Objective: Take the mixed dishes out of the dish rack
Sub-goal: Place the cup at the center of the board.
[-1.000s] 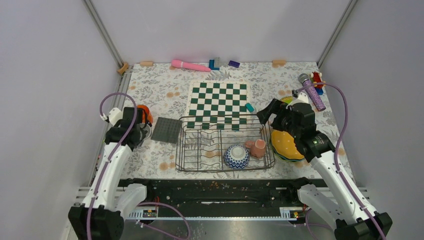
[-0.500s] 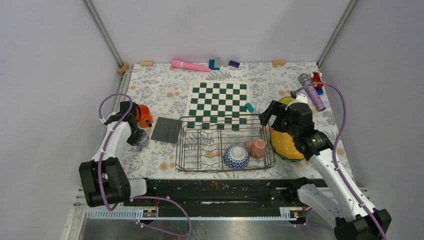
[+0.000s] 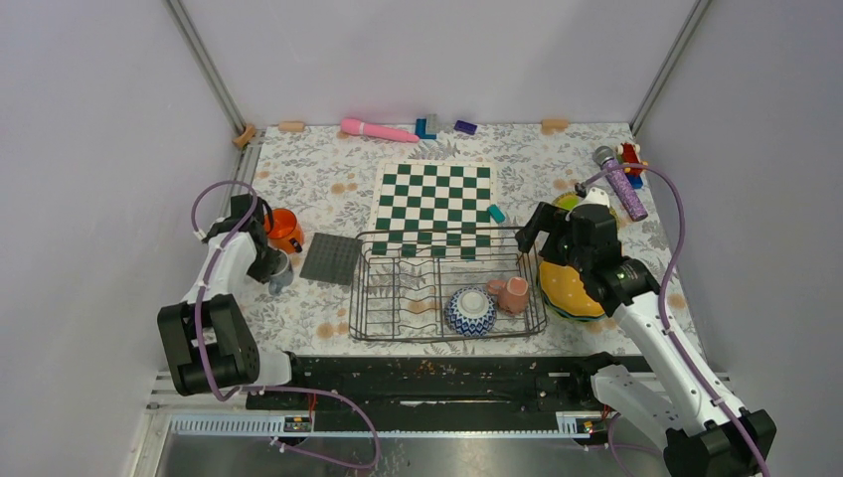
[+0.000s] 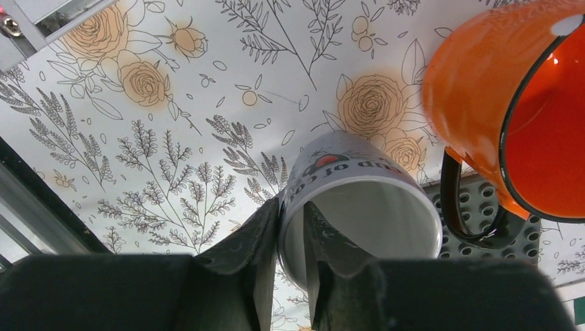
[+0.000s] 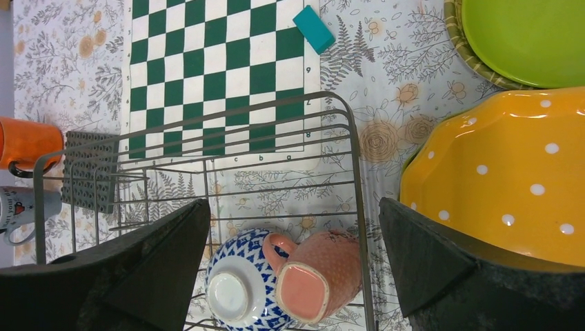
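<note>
dish rack (image 3: pixel 398 288) w/ bowl (image 3: pixel 469 310), pink mug (image 3: pixel 512 294)

In the left wrist view you lose the orange cup (image 4: pixel 497 103) past the right edge, and its handle covers part of the dark mat (image 4: pixel 479 207) at the lower right. The fingers (image 4: pixel 252 255) of the left gripper (image 4: pixel 291 214) hide the near rim of the small grey cup (image 4: pixel 331 162), and its printed lettering is cut short. In the right wrist view the yellow-orange plate (image 5: pixel 503 179) leaves the right edge, the lime green plate (image 5: pixel 524 38) the upper right corner, and both cups are clipped at the left edge. From above, your right arm (image 3: pixel 606 260) covers most of the plates, so you cannot count them.
</note>
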